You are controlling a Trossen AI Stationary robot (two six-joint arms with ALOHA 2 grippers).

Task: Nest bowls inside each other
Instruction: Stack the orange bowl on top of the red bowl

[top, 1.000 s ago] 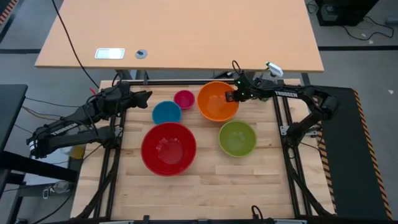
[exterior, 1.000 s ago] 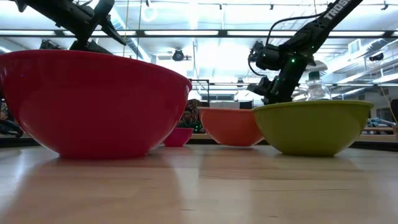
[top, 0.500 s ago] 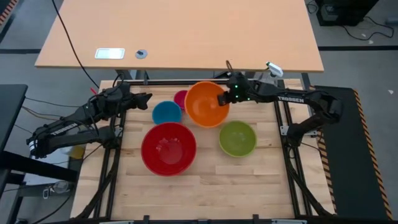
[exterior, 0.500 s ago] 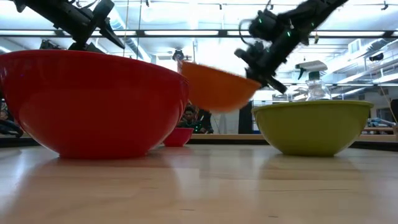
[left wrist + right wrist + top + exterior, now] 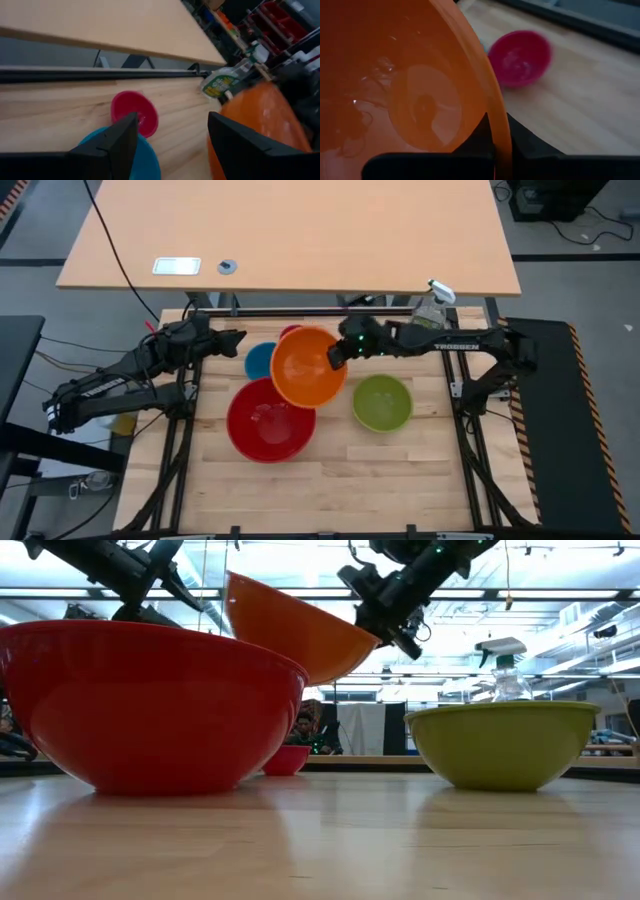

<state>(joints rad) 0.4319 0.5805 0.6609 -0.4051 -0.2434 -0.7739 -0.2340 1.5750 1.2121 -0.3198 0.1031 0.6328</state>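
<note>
The orange bowl (image 5: pixel 308 366) hangs tilted above the far edge of the red bowl (image 5: pixel 268 423), with my right gripper (image 5: pixel 333 357) shut on its rim. The lime green bowl (image 5: pixel 382 402) rests on its base at the right. The blue bowl (image 5: pixel 259 358) and the pink bowl (image 5: pixel 134 112) sit behind the red bowl, partly hidden in the high view. My left gripper (image 5: pixel 236 337) stands open above the table's far left, near the blue bowl, and touches nothing. My right gripper holds the orange bowl by its rim (image 5: pixel 501 131), on the side toward the table's right. One finger (image 5: pixel 479 134) is inside the bowl and one outside. The fingers come slanting down from the right. The bowl is lifted clear and tilted, its free side (image 5: pixel 232 580) higher.
A clear spray bottle (image 5: pixel 432 308) stands at the far right edge of the wooden table (image 5: pixel 330 480). A light desk (image 5: pixel 300 230) lies beyond the black rail. The table's near half is bare wood.
My right gripper has swung toward the table's left and near side and has risen, and its wrist has rolled. The orange bowl has gone from the table at the far right up and over to the red bowl's far edge. It has tipped on the way.
</note>
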